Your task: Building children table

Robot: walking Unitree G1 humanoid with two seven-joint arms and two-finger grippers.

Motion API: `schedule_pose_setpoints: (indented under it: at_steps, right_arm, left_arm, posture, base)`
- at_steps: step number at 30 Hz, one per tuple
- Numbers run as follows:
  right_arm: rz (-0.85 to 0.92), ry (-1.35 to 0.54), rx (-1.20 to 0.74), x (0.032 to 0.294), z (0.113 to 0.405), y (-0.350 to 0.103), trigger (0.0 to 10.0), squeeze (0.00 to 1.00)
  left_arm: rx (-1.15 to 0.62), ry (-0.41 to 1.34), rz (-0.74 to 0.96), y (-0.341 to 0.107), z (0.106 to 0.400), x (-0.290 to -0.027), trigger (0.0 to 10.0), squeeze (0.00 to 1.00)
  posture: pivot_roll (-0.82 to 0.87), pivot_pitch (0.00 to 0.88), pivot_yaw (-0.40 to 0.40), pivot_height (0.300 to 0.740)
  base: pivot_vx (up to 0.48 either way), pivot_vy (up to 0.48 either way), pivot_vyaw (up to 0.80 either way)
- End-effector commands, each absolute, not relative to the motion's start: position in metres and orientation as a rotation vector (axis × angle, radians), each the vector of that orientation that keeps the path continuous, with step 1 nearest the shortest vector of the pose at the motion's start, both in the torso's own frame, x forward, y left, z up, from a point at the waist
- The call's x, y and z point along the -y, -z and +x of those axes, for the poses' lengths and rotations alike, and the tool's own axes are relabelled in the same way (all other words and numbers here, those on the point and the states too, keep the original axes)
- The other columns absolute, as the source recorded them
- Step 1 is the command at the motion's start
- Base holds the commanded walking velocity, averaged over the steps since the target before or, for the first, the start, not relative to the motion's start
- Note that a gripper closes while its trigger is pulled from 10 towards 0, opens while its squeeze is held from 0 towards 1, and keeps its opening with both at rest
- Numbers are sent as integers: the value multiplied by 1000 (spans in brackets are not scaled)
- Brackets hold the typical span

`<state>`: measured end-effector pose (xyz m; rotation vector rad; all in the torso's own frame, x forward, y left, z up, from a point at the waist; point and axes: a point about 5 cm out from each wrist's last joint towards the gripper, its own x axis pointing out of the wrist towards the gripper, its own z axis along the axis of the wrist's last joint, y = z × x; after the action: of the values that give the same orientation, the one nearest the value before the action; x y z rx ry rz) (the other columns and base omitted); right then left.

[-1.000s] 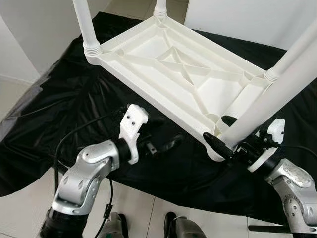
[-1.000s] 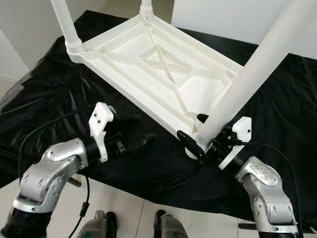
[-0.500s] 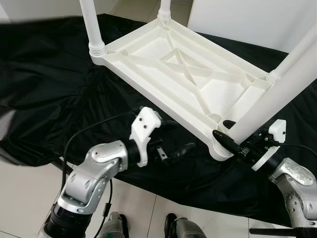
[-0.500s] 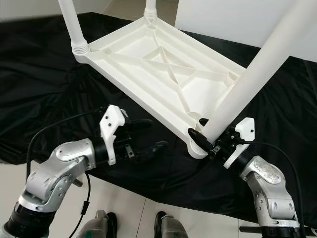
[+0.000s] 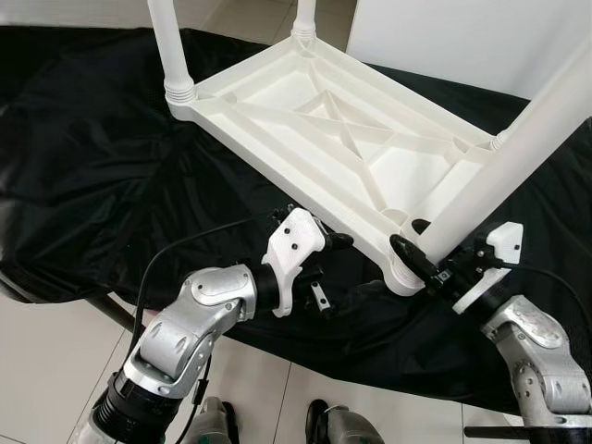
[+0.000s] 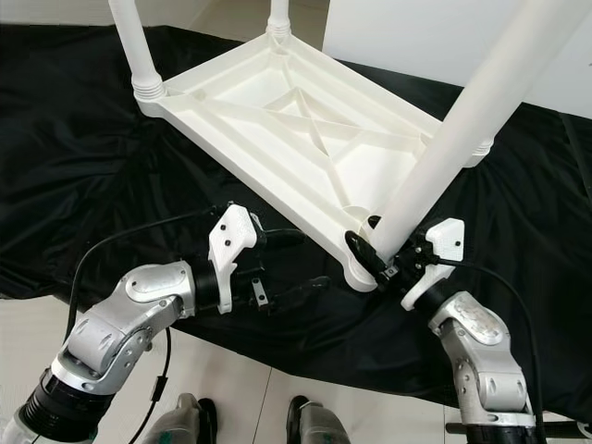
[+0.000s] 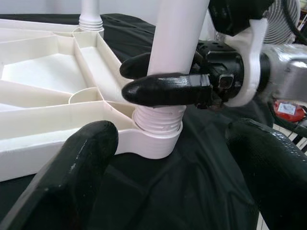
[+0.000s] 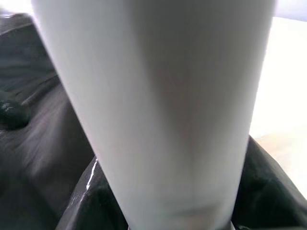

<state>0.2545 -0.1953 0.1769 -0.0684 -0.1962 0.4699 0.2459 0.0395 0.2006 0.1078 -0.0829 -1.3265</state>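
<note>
The white plastic children's table [image 5: 342,148] is flipped upside down on a black cloth [image 5: 111,185], underside ribs facing up. Taking the table as the landmark: three legs stand up from its far and side corners, and the fourth, the near-right leg [image 6: 467,111], sits in the socket [image 7: 156,139] at the corner closest to the robot.

The right gripper [image 6: 377,242] is right at the base of that leg, just above the threaded collar — its black fingers [image 7: 165,89] are clamped on the leg, one on each side. From the right wrist camera the white tube is pressed up close against the lens, with black cloth behind it.

The left gripper [image 6: 291,264] hangs just in front of the table's near long edge, close to that same corner but not touching anything. Its fingers [image 7: 76,167] are spread apart — the left wrist camera looks between them straight at the socket and the other gripper holding the leg.

The cloth drapes over the edge toward pale floor tiles [image 5: 55,370], and the robot's feet [image 5: 217,427] show below the table's near edge.
</note>
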Motion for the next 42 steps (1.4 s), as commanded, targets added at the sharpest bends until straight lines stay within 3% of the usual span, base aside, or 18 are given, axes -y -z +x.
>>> schedule_pose_setpoints:
  at_steps: [1,9,17,18,23,24,25,34,35,42]
  right_arm:
    - [-67,-395,134,192,252,-165,0,0]
    - [-3,-97,111,168,239,-156,0,0]
    - [-11,-71,85,156,234,-153,0,0]
    - [-31,-97,104,156,235,-157,10000,0]
    - [-50,-124,123,156,236,-160,10000,0]
    - [-42,-149,126,156,236,-161,10000,694]
    - [-63,-217,163,167,240,-169,10000,1000]
    - [-101,-403,186,188,250,-179,10000,1000]
    - [-97,-443,189,189,251,-180,10000,0]
    - [-139,-581,177,193,261,-177,10000,0]
  left_arm:
    - [97,1454,115,-201,239,-34,10000,0]
    - [109,1420,116,-200,245,-35,10000,0]
    - [120,1403,115,-202,248,-37,10000,0]
    - [123,1400,119,-202,250,-38,10000,0]
    - [126,1398,123,-202,251,-38,10000,0]
    - [128,1394,124,-202,251,-38,10000,0]
    - [132,1388,128,-202,253,-38,10000,0]
    - [139,1367,119,-202,255,-39,10000,0]
    - [137,1366,118,-201,254,-39,10000,0]
    - [133,1378,103,-201,251,-37,10000,0]
  posture:
    - [32,171,-78,740]
    - [29,168,-95,740]
    - [27,167,-98,740]
    - [29,163,-99,740]
    - [29,163,-99,740]
    - [30,154,-97,740]
    - [32,148,-96,740]
    - [36,138,-89,740]
    - [37,138,-87,740]
    - [40,144,-81,740]
  base:
    - [0,0,0]
    - [0,0,0]
    - [0,0,0]
    - [0,0,0]
    - [0,0,0]
    - [0,0,0]
    - [0,0,0]
    - [0,0,0]
    - [0,0,0]
    - [0,0,0]
